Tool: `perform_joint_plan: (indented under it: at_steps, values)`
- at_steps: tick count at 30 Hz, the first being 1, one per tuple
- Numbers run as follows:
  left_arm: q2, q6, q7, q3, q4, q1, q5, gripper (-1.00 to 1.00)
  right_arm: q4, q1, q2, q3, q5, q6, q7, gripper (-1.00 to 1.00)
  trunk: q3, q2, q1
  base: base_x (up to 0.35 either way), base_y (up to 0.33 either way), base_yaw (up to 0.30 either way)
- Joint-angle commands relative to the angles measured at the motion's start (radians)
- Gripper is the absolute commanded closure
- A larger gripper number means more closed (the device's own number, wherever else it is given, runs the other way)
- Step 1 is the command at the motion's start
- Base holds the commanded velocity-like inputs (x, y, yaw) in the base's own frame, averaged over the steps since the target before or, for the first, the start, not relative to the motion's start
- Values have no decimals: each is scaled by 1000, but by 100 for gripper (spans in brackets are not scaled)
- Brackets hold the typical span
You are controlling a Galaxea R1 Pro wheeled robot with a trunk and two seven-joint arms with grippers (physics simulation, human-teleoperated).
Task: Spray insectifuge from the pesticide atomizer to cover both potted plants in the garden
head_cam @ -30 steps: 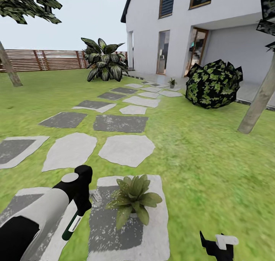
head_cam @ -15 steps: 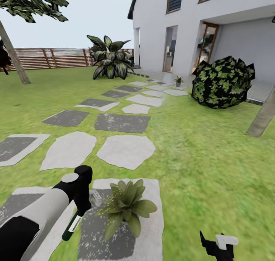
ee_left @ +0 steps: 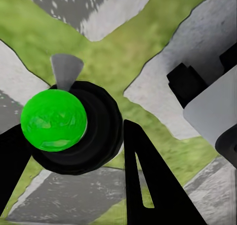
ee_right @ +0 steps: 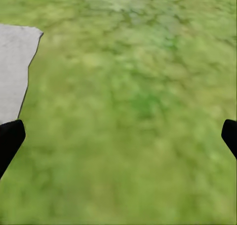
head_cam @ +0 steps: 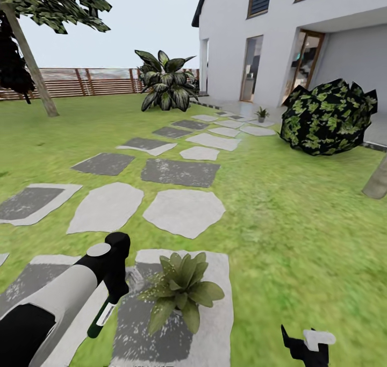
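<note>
My left gripper (head_cam: 110, 301) is shut on the pesticide atomizer (head_cam: 100, 319), whose dark green and white body hangs below the fingers. In the left wrist view the atomizer (ee_left: 54, 119) shows end-on as a bright green ball on a black round body between the black fingers (ee_left: 148, 185). Just right of it, a potted plant (head_cam: 183, 289) stands on a grey stepping stone (head_cam: 215, 313), with faint pale specks on its left leaves. A second small potted plant (head_cam: 262, 114) stands far off by the house. My right gripper (head_cam: 309, 345) hangs open over the garden's grass (ee_right: 128, 111).
Stepping stones (head_cam: 184, 211) lead toward the white house (head_cam: 279, 39). A round dark bush (head_cam: 329, 117) sits at the right, a large broad-leaved plant (head_cam: 166, 87) by the brown fence (head_cam: 91, 82). Tree trunks stand at far left (head_cam: 37, 71) and far right (head_cam: 378, 181).
The whole view has swung, so the house, bush and fence sit further right in the picture. Both arms keep the same pose, the atomizer still held by the left one.
</note>
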Motion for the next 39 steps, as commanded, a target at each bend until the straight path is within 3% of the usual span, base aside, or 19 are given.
perform_joint_plan:
  at_steps: [1,8,21,39]
  values:
    - [0,11,-10,-5,-2,0,-6,100,1,-1,0,-8,0,-3,10,-100,-1,0,0,0,0,277]
    - [1,11,-10,-5,0,0,-6,100,1,-1,0,-8,0,-3,10,-100,-1,0,0,0,-57,273]
    - [1,10,-10,-5,0,0,-7,100,2,-1,0,-8,0,-3,10,-100,-1,0,0,0,-264,41]
    - [2,11,-9,-6,0,0,-9,100,2,-1,0,-8,0,-3,10,-100,-1,0,0,13,-214,204]
